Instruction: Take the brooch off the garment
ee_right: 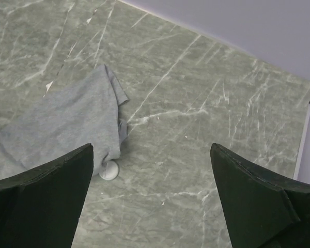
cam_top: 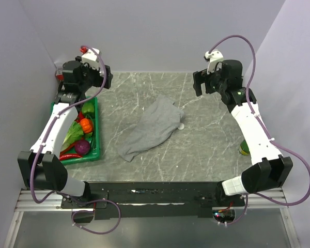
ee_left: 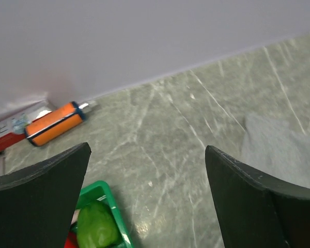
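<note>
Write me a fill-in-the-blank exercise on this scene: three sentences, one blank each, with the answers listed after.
1. The brooch sits at the edge of the ____ garment.
2. The green crate stands beside the ____ arm.
3. The left tool and the right tool are both ____, with nothing between their fingers.
Missing words: grey; left; open.

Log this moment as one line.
left hand open, empty | right hand open, empty | brooch at edge of garment, right-arm side | nothing grasped yet
</note>
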`<state>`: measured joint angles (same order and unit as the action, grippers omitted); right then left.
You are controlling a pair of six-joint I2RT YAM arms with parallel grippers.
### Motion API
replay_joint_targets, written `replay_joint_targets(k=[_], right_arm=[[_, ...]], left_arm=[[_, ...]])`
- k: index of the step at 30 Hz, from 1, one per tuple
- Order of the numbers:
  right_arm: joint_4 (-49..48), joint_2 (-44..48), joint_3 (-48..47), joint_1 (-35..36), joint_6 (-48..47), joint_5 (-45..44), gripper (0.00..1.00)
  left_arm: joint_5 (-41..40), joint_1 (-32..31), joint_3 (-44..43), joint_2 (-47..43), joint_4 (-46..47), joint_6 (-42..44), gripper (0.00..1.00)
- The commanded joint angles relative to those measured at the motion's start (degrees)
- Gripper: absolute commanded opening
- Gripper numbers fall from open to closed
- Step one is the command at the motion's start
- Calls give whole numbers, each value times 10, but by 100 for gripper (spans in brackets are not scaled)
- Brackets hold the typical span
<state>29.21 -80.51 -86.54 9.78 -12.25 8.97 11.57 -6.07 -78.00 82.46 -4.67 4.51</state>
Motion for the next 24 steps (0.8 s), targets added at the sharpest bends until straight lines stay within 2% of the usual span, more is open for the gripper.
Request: replay_joint_targets(k=[1,2,3,4,5,8,9,12,20,21,24], right_arm=[[-43,-21,38,3,-105,60,100],[-32,-31,38,3,-141,109,100],[-1,-43,35,2,-226,130,99],[10,-70,34,5,-259,151,92],[9,-86,31,6,-275,157,92],[36,-172,-16,11,-305,161,90],[55,-197,-34,10,-320,166,85],[107,-293,-88,11,-350,190,80],[172,-371,-126,30,-408,199,75],[182,-383,-129,31,-413,201,66],[240,-412,-163,38,-422,220,51]], left_arm=[[118,-16,28,-21,-67,65,99],[132,-20,40,-24,-82,100,99],[163,-32,59,-25,-128,123,99],[176,-40,67,-23,-152,149,99],[183,-49,76,-21,-178,195,99],[189,-85,112,-10,-243,255,99],[191,-98,129,-1,-249,262,98],[188,-122,169,11,-237,270,95],[183,-152,195,80,-200,274,79],[181,-152,195,87,-198,273,79],[175,-157,190,117,-196,280,74]])
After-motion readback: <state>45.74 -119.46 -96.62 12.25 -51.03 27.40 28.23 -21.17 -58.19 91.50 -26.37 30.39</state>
